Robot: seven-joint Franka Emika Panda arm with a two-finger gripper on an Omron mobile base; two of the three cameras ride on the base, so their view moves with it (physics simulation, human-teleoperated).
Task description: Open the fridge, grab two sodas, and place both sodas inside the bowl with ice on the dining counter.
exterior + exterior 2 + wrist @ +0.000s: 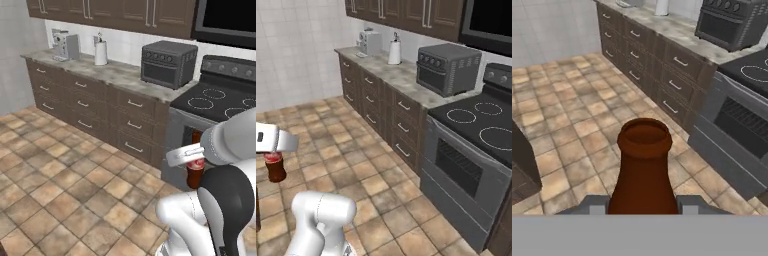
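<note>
One soda (643,172) is in my gripper (643,204), and the fingers are clamped on its brown body from both sides, with the neck and open-looking rim standing up between them. In the left base view I see the same bottle hanging in the air in front of the stove (215,107), above the tiled floor (60,185), with the red label just under the hand. On the counter (401,75) behind stand a toaster oven (448,67) and a coffee machine (370,42).

Arm raised, fingers (594,204) clamped shut
</note>
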